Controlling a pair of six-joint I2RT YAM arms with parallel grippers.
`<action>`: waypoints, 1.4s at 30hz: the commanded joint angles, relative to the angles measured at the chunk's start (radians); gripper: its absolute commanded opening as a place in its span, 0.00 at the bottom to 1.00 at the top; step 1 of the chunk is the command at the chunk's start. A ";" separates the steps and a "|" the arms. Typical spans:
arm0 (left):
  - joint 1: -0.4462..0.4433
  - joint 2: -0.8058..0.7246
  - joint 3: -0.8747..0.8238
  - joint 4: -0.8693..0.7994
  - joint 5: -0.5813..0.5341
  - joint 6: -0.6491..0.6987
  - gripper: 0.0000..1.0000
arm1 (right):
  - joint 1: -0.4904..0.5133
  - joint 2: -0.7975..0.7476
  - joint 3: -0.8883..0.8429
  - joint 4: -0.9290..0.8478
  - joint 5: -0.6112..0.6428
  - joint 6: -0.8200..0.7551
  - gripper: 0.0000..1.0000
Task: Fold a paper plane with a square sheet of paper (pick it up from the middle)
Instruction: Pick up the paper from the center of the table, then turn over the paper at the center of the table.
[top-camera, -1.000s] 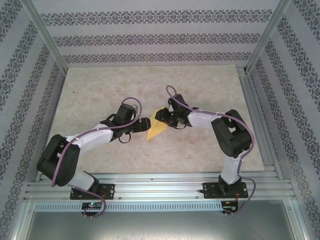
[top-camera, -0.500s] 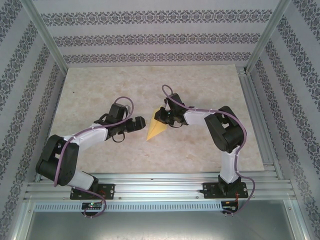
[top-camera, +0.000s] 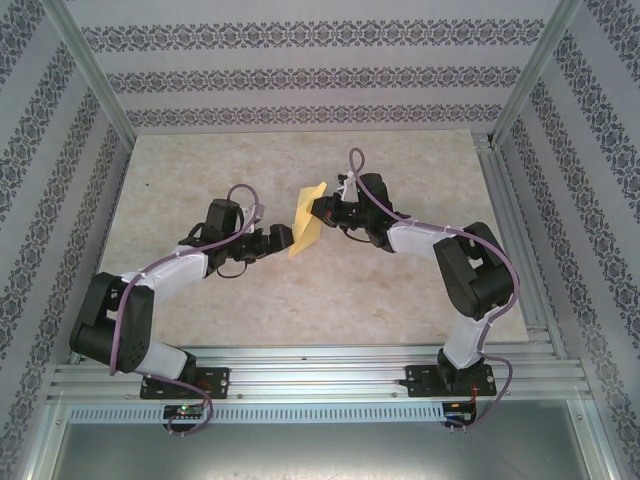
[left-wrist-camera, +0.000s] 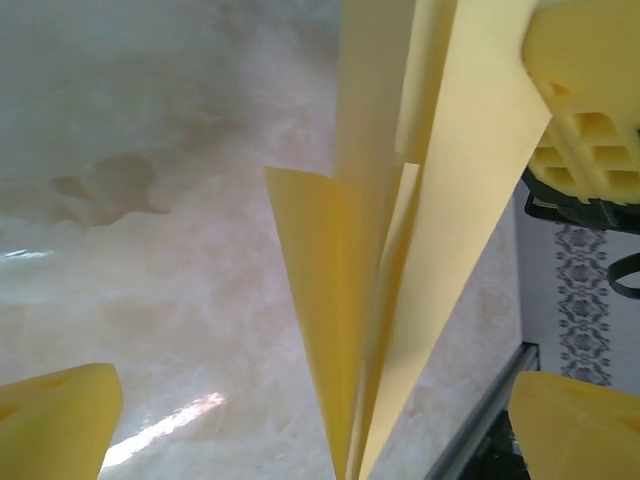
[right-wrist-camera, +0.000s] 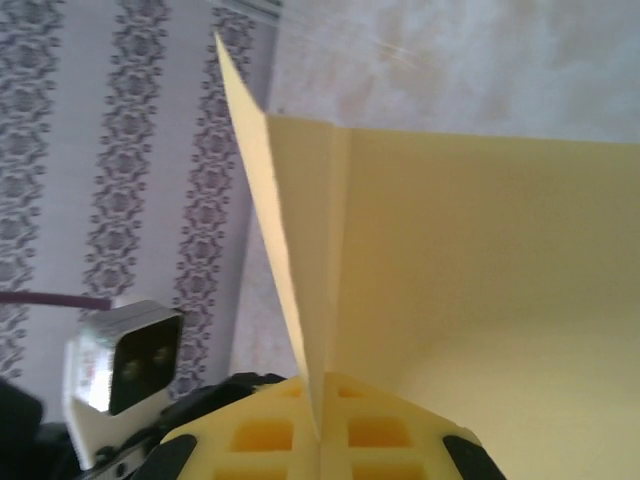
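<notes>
The square sheet of paper is folded into a narrow, pointed yellow paper plane (top-camera: 306, 222). It hangs above the table middle with its tip pointing down toward the near side. My right gripper (top-camera: 323, 210) is shut on its wide upper end, and the folded layers (right-wrist-camera: 480, 260) are pinched between the yellow pads (right-wrist-camera: 270, 435). My left gripper (top-camera: 281, 238) stands open just left of the plane's tip without touching it. In the left wrist view the plane's folds (left-wrist-camera: 375, 300) hang between my wide-apart fingertips (left-wrist-camera: 60, 415), with the right gripper's pad (left-wrist-camera: 590, 100) at the upper right.
The marble-patterned tabletop (top-camera: 200, 180) is fenced by an aluminium frame rail (top-camera: 510, 230) on the right and patterned walls behind and at the sides. The left arm's wrist camera (right-wrist-camera: 125, 365) sits to the left of the plane.
The right gripper has shut on the plane and carried it up and toward the far side. The left gripper has opened fully.
</notes>
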 joint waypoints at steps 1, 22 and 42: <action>0.011 -0.023 -0.012 0.148 0.125 -0.078 1.00 | 0.005 -0.043 -0.023 0.145 -0.079 0.074 0.04; 0.001 -0.118 -0.078 0.420 0.107 -0.153 0.70 | 0.027 -0.025 -0.044 0.255 -0.146 0.199 0.05; 0.000 -0.096 -0.066 0.369 0.064 -0.106 0.13 | 0.015 -0.060 -0.042 0.122 -0.124 0.122 0.20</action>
